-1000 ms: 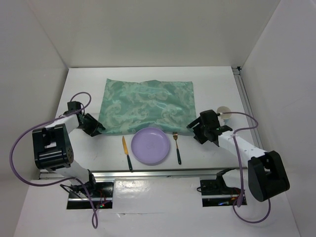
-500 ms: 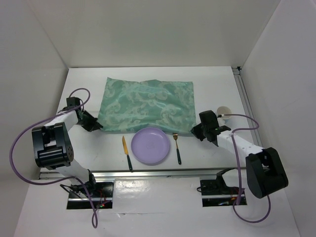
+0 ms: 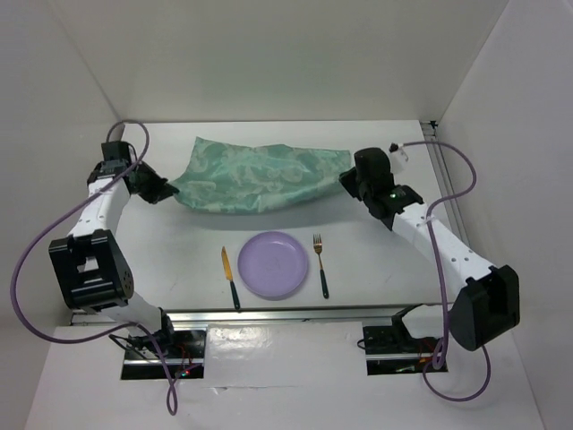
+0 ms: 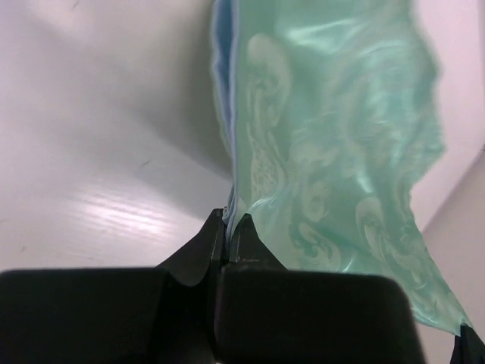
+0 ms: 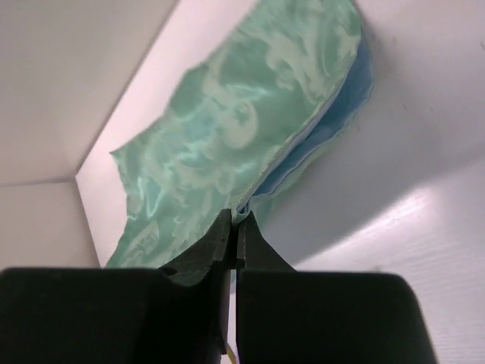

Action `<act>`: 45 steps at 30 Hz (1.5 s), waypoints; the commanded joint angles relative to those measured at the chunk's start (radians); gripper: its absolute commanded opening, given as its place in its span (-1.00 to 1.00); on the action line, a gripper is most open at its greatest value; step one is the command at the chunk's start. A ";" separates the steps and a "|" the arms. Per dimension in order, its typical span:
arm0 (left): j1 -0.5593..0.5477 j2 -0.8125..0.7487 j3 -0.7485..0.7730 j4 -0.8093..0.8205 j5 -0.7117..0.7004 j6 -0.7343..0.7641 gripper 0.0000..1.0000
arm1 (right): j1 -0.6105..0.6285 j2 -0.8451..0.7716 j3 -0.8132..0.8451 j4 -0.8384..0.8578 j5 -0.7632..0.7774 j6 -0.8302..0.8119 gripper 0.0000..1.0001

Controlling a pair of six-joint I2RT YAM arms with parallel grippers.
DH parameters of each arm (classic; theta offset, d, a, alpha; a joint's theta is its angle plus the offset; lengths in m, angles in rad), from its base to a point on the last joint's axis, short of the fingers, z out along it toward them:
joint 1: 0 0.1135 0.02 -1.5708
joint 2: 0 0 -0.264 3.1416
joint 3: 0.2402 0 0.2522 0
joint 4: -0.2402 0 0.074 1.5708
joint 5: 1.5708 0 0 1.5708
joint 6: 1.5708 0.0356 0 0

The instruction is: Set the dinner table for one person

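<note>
As the arms (image 3: 106,204) (image 3: 437,244) stretch forward, both end effectors (image 3: 166,190) (image 3: 346,183) pinch the mat (image 3: 255,175).

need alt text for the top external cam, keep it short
The left end effector and right end effector each pinch a corner of a teal-green cloth mat, which sags between them over the white table. Nearer the arm bases sits a purple plate, a knife at its left and a fork at its right.

White dinner table (image 3: 179,255): purple plate (image 3: 273,264), knife (image 3: 229,278), fork (image 3: 320,266).
</note>
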 commanded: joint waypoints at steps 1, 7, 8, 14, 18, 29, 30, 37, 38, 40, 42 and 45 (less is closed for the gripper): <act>0.003 -0.068 0.135 -0.032 0.061 0.001 -1.00 | -0.005 0.021 0.173 -0.031 0.065 -0.137 -1.00; 0.012 -0.117 0.290 -0.073 0.101 0.001 -1.00 | -0.052 0.024 0.355 -0.111 -0.002 -0.222 -1.00; 0.012 -0.130 0.299 -0.073 0.101 0.001 -1.00 | -0.072 0.009 0.355 -0.111 -0.025 -0.222 -1.00; 0.034 -0.197 0.430 -0.122 0.115 0.022 -1.00 | -0.134 -0.003 0.576 -0.243 -0.099 -0.320 -1.00; 0.045 -0.223 0.561 -0.176 0.124 0.032 -1.00 | -0.154 -0.035 0.701 -0.294 -0.099 -0.364 -1.00; 0.045 -0.299 0.737 -0.217 0.144 0.053 -1.00 | -0.154 -0.115 0.818 -0.363 -0.143 -0.384 -1.00; 0.045 -0.299 0.737 -0.190 0.153 0.053 -1.00 | -0.154 -0.097 0.829 -0.354 -0.143 -0.384 -1.00; 0.045 -0.122 0.864 -0.210 0.193 0.096 -1.00 | -0.164 0.073 0.887 -0.259 -0.163 -0.432 -1.00; 0.045 -0.096 0.882 -0.210 0.193 0.108 -1.00 | -0.175 0.093 0.887 -0.239 -0.177 -0.432 -1.00; 0.035 -0.024 0.924 -0.210 0.193 0.108 -1.00 | -0.206 0.158 0.913 -0.176 -0.214 -0.432 -1.00; 0.026 0.020 0.933 -0.161 0.215 0.108 -1.00 | -0.235 0.214 0.971 -0.153 -0.225 -0.432 -1.00; 0.005 0.123 0.985 -0.072 0.283 0.090 -1.00 | -0.264 0.360 1.074 -0.127 -0.275 -0.432 -1.00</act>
